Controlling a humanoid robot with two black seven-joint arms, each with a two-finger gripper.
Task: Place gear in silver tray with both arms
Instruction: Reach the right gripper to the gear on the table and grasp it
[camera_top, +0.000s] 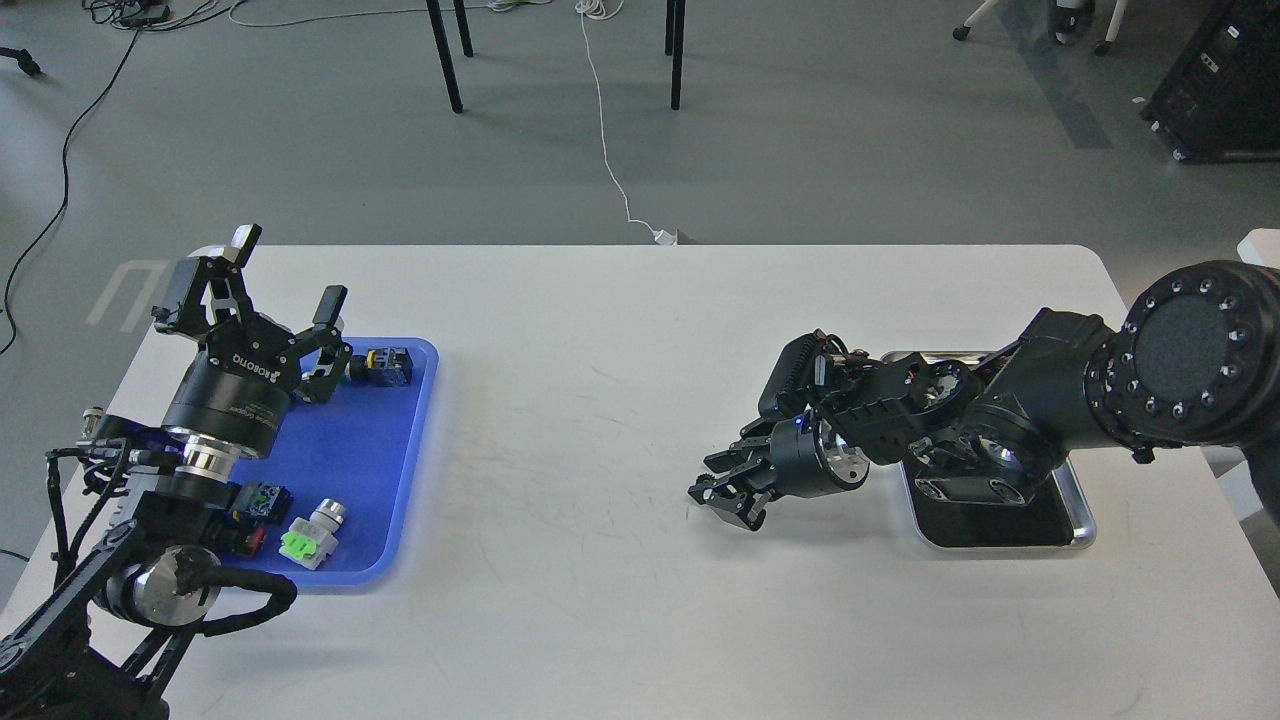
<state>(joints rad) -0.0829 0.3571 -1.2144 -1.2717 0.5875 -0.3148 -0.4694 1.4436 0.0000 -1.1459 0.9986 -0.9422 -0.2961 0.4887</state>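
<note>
The silver tray (1078, 505) lies at the right of the white table, mostly covered by my right arm. My right gripper (712, 482) points left and hovers low over the table, left of the silver tray. Its two fingers stand a little apart with a small dark gear between them. My left gripper (288, 278) is wide open and empty, raised over the far left part of a blue plastic tray (400, 480). I see no other gear. The bottom of the silver tray shows only dark reflections where it is not hidden.
The blue tray holds a black and yellow switch (385, 365), a green and white push button (315, 532) and a black connector block (258, 503). The wide white table (600, 400) lies between the two trays. Chair legs and cables are on the floor beyond.
</note>
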